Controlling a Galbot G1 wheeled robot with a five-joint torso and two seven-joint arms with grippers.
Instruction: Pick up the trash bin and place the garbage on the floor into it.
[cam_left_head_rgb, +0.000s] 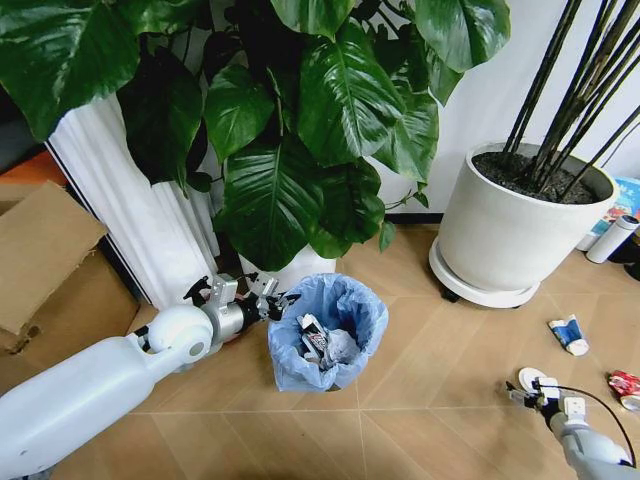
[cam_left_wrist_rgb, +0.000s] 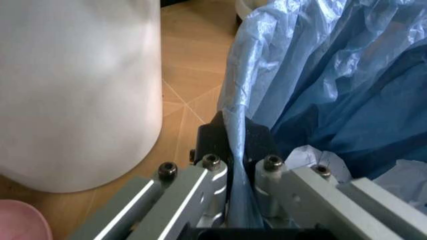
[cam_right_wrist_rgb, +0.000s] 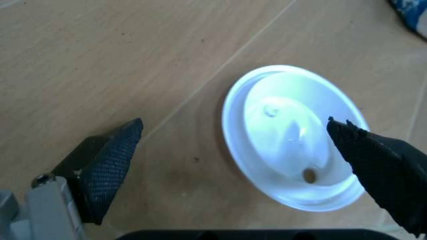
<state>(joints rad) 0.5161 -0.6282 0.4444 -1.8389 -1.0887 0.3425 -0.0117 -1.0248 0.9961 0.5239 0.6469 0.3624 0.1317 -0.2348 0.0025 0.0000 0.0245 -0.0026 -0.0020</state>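
The trash bin (cam_left_head_rgb: 328, 345), lined with a baggy light-blue bag, stands on the wood floor (cam_left_head_rgb: 430, 330) in front of the big leafy plant. Inside it lie a dark printed wrapper (cam_left_head_rgb: 314, 340) and a white wad (cam_left_head_rgb: 342, 347). My left gripper (cam_left_head_rgb: 275, 303) is shut on the bin's rim, and the blue liner (cam_left_wrist_rgb: 320, 75) is pinched between its pads (cam_left_wrist_rgb: 213, 137). At the lower right, my right gripper (cam_left_head_rgb: 530, 392) hovers open just over a white disc (cam_right_wrist_rgb: 293, 135), one fingertip on each side. A blue-white packet (cam_left_head_rgb: 568, 333) and a red-white can (cam_left_head_rgb: 627, 385) lie on the floor nearby.
A large white pot (cam_left_head_rgb: 520, 235) with dark stems stands at the back right, and a tall white bottle (cam_left_head_rgb: 612, 238) is beside it. The leafy plant's white pot (cam_left_wrist_rgb: 80, 90) is close to my left gripper. Cardboard boxes (cam_left_head_rgb: 45, 260) sit at the left.
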